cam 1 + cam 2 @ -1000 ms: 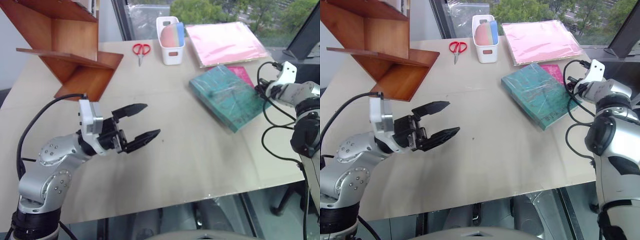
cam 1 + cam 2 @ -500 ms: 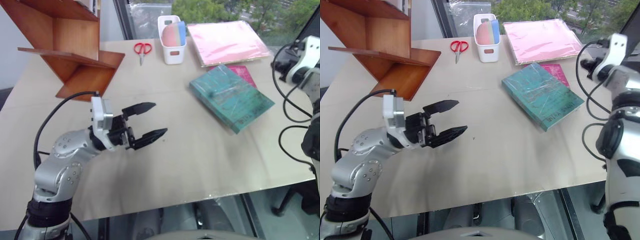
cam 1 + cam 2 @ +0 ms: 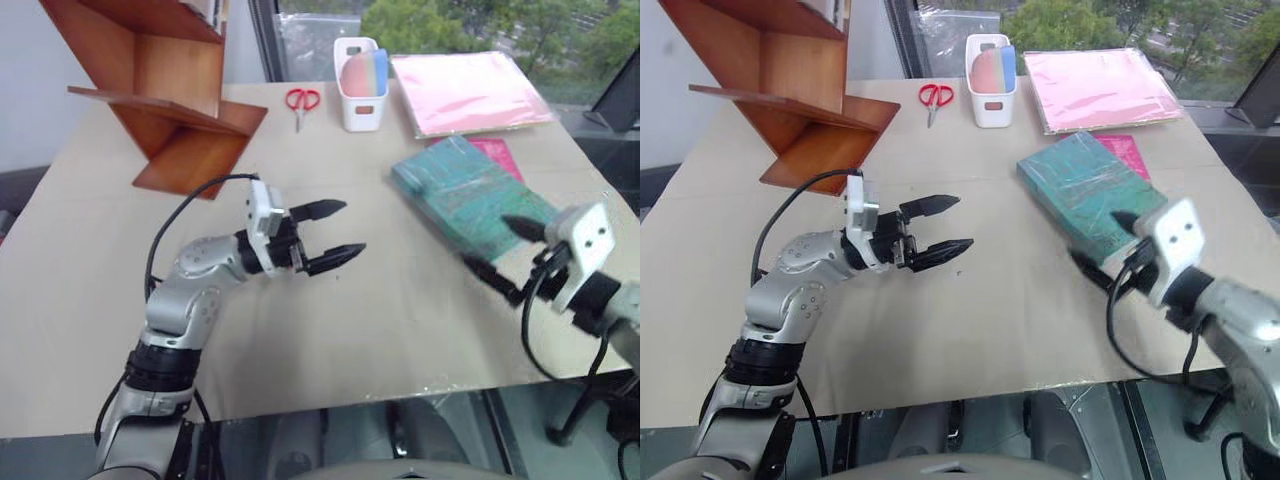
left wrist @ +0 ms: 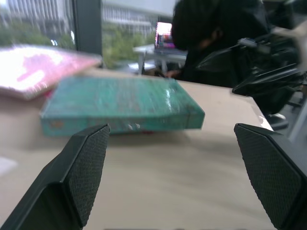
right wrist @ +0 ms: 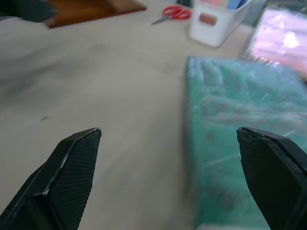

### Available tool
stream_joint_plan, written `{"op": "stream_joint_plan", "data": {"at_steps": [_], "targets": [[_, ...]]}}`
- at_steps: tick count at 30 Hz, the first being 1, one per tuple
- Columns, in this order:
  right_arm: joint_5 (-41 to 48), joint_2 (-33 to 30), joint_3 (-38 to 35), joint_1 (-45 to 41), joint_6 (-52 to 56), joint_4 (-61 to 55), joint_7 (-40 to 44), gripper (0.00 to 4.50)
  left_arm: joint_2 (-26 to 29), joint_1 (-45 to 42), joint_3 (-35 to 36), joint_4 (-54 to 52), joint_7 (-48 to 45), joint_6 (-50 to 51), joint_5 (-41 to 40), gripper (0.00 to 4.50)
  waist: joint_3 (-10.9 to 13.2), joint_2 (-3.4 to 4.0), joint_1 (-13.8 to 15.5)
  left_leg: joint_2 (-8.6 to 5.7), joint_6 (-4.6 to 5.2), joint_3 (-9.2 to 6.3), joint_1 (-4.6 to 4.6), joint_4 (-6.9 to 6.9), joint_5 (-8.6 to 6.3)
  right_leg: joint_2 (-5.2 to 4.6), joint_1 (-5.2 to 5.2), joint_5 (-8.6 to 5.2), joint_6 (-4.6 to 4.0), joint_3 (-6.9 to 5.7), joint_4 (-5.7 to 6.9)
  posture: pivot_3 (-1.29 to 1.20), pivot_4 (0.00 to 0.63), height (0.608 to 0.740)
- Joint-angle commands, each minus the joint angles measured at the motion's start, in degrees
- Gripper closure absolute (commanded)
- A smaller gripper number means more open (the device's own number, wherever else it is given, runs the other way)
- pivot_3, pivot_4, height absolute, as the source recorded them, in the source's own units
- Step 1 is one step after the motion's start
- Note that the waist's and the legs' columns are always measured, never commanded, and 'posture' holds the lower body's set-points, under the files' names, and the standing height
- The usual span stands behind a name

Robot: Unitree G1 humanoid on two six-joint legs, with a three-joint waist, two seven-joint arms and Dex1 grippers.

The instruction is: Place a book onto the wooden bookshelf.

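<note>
the desk (image 3: 400,320) fills most of the head views, a pale beige top running from the lower left to the window edge at the upper right. the wooden bookshelf (image 3: 165,95) stands on it in the upper left of the frame, its reddish slanted boards zigzagging down to the desk top. a large pink folder (image 3: 470,90) lies flat at the upper right. the book (image 3: 465,195), teal-green and thick, lies flat right of centre, with a thinner magenta book (image 3: 498,155) partly tucked under its far corner.

the left arm reaches in from the lower left, forearm about level, and the left hand (image 3: 335,232) sits near frame centre, pointing toward the book with its two black fingers spread apart and nothing between them. the right hand (image 3: 500,255) comes in from the lower right, just at the book's near edge, fingers wide apart and not gripping it; one fingertip overlaps the book's corner in the picture.

a white holder (image 3: 362,85) and red scissors (image 3: 300,102) sit at the upper centre.
</note>
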Motion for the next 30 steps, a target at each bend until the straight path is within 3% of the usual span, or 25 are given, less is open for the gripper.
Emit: {"op": "stream_joint_plan", "data": {"at_steps": [1,6,12,16,30], "targets": [[-0.3,1.1,-1.2,6.6,-4.0,-8.1,-0.9,0.07,-1.5,-3.0,0.1,0.8,7.0,9.9,-1.1,0.0,0.0,-0.04,0.2,-0.01,0.0,-0.12,0.01,0.03,0.0,0.0,0.07,-0.01,0.0,-0.1,0.0,0.0,0.15,0.74],[-1.9,3.1,-1.5,14.7,-6.6,-11.2,-4.1,0.07,-10.8,-13.1,6.0,13.7,15.4,31.1,-12.1,0.0,0.0,-0.18,0.3,-0.05,0.01,-0.3,-0.06,0.14,0.0,0.01,0.12,-0.1,0.18,-0.23,0.01,0.0,0.15,0.74],[-3.5,2.7,1.3,18.5,-13.0,-11.5,-8.1,0.07,-17.7,-20.3,11.3,24.9,22.9,40.0,-14.1,0.0,0.0,-0.24,-0.3,-0.14,0.01,-0.38,-0.06,0.12,0.0,0.0,0.15,-0.12,0.2,-0.2,0.0,0.0,0.15,0.74],[-3.6,3.8,2.8,21.0,-16.4,-11.5,-12.4,0.07,-24.3,-25.8,14.8,37.3,26.3,40.7,-13.9,0.0,0.0,-0.27,0.3,-0.18,0.0,-0.51,-0.1,0.04,0.0,0.0,0.13,-0.05,0.06,-0.32,-0.03,0.0,0.15,0.74],[-8.3,3.9,8.6,27.3,-24.0,-11.5,-22.7,0.07,-33.8,-33.9,21.4,57.4,31.0,33.9,-10.2,0.0,0.0,-0.29,0.2,-0.27,0.01,-0.55,-0.18,0.03,0.0,-0.07,0.13,-0.04,0.04,-0.33,-0.1,0.0,0.15,0.74]]}}
